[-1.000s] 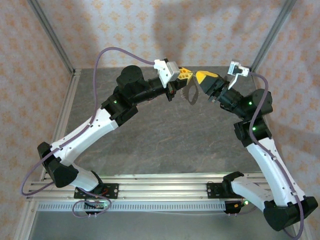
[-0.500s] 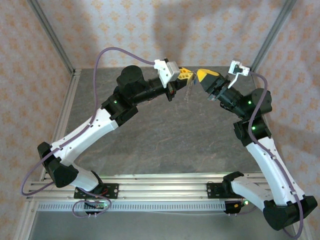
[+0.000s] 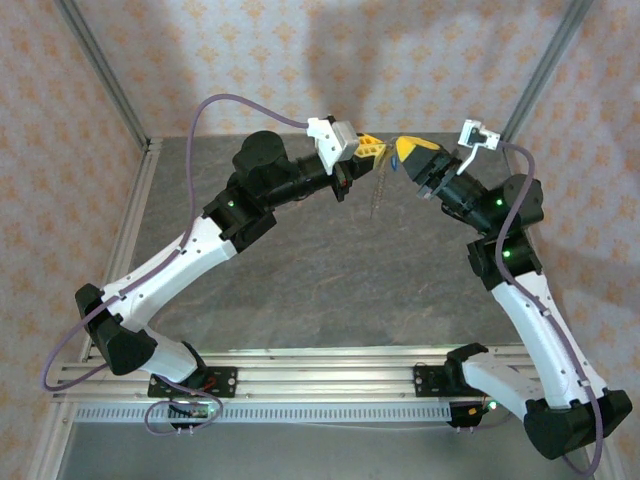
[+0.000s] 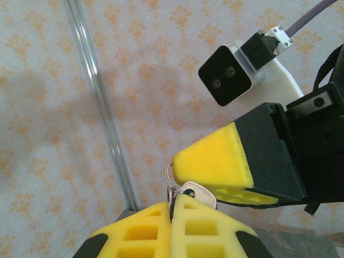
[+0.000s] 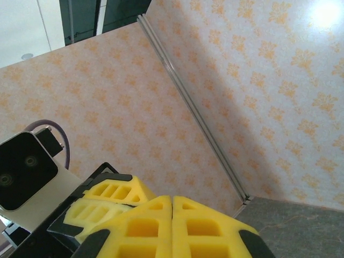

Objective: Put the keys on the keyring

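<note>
Pinching left end effector (image 4: 173, 207): I see its two yellow ribbed fingers (image 4: 140, 231) pressed flat together, and the thin pale grey wire keyring (image 4: 169, 180) rises out of the seam between them.
Key: a small silver metal key (image 4: 197, 192) with a hole in its head lies right beside that loop, against the tip of one yellow finger. Its shaft is hidden, and I cannot tell whether it is threaded on the keyring.
Right end effector (image 4: 183, 161): its yellow fingers are closed tight. The tip sits just above the key and against the top of the loop, but I cannot tell whether it holds either.
From above: the left end effector (image 3: 372, 148) and right end effector (image 3: 403, 150) meet tip to tip, raised over the far part of the dark grey mottled tabletop (image 3: 300, 270). A thin blurred sliver, a beaded chain, hangs below where they meet.
Right wrist view: my right end effector (image 5: 172, 203) shows one closed seam, with the left end effector (image 5: 126, 200) just beside it at lower left.
Camera: a black-faced wrist camera (image 4: 226, 80) sits above the right end effector.
Backdrop: peach wall with orange motifs (image 4: 54, 107).
</note>
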### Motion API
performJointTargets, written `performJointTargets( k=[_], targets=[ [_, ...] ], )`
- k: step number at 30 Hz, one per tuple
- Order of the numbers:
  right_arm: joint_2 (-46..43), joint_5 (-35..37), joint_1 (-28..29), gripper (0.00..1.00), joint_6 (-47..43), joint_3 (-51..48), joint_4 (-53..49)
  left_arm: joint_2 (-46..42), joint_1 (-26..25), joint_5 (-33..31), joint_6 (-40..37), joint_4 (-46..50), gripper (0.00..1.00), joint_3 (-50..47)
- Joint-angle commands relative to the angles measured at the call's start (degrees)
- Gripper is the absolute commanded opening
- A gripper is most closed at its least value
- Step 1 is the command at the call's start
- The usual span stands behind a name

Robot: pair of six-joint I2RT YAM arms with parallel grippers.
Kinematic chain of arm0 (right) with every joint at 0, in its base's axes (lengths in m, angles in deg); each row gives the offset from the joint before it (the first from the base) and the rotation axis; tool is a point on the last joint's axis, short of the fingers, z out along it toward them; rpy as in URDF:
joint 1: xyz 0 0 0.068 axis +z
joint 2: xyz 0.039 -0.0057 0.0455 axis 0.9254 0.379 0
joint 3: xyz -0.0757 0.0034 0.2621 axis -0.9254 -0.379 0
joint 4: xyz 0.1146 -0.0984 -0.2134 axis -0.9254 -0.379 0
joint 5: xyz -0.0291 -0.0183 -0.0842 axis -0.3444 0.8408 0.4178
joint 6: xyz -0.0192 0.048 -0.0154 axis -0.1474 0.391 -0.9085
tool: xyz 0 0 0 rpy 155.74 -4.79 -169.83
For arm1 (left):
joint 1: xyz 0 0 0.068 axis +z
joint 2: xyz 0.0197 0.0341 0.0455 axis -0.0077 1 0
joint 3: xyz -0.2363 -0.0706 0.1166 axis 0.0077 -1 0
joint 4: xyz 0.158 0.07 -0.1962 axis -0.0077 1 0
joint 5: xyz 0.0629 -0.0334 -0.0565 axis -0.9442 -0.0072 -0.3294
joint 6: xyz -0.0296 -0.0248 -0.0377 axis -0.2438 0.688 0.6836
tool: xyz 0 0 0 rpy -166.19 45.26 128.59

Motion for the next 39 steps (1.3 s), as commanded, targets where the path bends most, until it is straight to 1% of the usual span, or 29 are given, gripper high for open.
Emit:
performJointTargets(
  k=[1,7,12,19,21,22,24,26,28,36,39],
  targets=[
    [0.90,-1.90,-0.44,0.00,0.77,-0.76,1.49,-2.32,-0.72,-0.24,1.74,-6.50,0.00,-0.04],
    [1.88,-4.86,-0.68,0.00,0.96,-0.51,0.80,-1.75,-0.73,-2.12,2.72,-7.20,0.00,0.13],
    [3.26,-6.78,-1.17,0.00,1.27,0.43,0.09,-1.09,-0.72,-2.13,3.34,-7.27,0.00,0.57],
    [3.93,-6.05,-1.74,0.01,1.99,0.47,0.00,-0.30,-0.72,-2.48,4.39,-7.17,0.00,0.96],
    [3.65,-5.33,-2.03,0.13,2.19,0.21,-0.26,-0.04,-0.78,-2.83,4.74,-7.17,0.00,0.88],
    [3.58,-5.16,-2.26,0.16,2.22,0.06,-0.42,0.05,-0.77,-2.93,4.85,-7.30,0.00,0.84],
    [3.18,-4.68,-2.94,0.27,2.18,-0.14,-0.94,0.23,-0.73,-3.40,5.20,-7.43,0.00,0.66],
    [2.71,-4.07,-3.67,0.36,2.19,-0.47,-1.48,0.48,-0.77,-3.80,5.37,-7.44,0.00,0.51],
    [2.22,-3.72,-4.35,0.40,2.42,-0.92,-1.59,0.65,-0.72,-4.24,5.55,-7.52,0.00,0.32],
    [-0.23,-0.79,-5.61,0.45,3.34,-2.16,-2.73,1.72,-0.48,-5.52,6.71,-7.56,0.00,-0.04],
    [-0.95,-0.82,-5.61,0.49,4.56,-1.98,-2.13,2.12,0.17,-5.53,8.25,-7.81,0.00,-0.22]
  ],
)
